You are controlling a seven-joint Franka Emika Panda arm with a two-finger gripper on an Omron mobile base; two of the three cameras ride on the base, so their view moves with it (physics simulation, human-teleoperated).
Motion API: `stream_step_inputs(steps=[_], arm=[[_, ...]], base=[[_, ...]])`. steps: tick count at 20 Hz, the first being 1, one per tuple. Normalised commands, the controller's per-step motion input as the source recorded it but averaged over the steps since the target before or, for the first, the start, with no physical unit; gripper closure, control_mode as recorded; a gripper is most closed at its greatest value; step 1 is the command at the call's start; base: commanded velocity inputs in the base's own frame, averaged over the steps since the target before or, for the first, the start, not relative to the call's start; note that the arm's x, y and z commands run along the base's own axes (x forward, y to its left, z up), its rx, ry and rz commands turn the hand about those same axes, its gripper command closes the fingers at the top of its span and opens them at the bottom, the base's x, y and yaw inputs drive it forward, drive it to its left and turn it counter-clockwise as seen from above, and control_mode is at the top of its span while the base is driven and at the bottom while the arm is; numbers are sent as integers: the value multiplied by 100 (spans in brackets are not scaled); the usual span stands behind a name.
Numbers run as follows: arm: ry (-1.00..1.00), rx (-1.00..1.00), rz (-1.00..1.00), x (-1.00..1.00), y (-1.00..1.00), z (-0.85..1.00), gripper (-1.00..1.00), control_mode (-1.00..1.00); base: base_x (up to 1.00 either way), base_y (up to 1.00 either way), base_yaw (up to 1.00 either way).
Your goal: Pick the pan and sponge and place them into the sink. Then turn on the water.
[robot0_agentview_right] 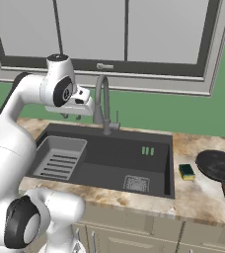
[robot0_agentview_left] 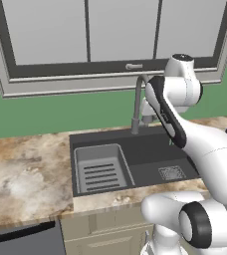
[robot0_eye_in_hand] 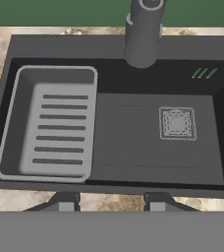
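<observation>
The black pan (robot0_agentview_right: 218,165) lies on the counter right of the sink, its brownish handle pointing toward the front edge. Just left of it, between pan and basin, sits the yellow and green sponge (robot0_agentview_right: 186,171). The dark sink (robot0_agentview_right: 109,148) (robot0_eye_in_hand: 128,138) (robot0_agentview_left: 145,149) holds neither of them. My gripper (robot0_agentview_right: 71,116) (robot0_eye_in_hand: 111,203) hangs over the basin's left half, beside the grey faucet (robot0_agentview_right: 102,99) (robot0_eye_in_hand: 142,34) (robot0_agentview_left: 137,107). Its fingers stand apart with nothing between them. No water runs from the spout.
A grey ribbed rack insert (robot0_eye_in_hand: 50,123) (robot0_agentview_right: 60,155) (robot0_agentview_left: 100,169) fills the basin's left part, and a square drain grate (robot0_eye_in_hand: 177,123) (robot0_agentview_right: 136,184) sits right of centre. Marbled counter (robot0_agentview_left: 26,174) spreads on both sides. A window sill (robot0_agentview_right: 134,81) runs behind the faucet.
</observation>
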Motion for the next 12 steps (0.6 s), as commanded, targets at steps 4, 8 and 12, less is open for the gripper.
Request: stream_step_inputs(steps=[4,8,12], arm=[[0,0,0,-3,-5,-1,-100,-100],[0,0,1,-8,-14,0,-100,-100],[0,0,2,-11,-15,0,-100,-100]], base=[[0,0,0],[0,0,0],[0,0,0]])
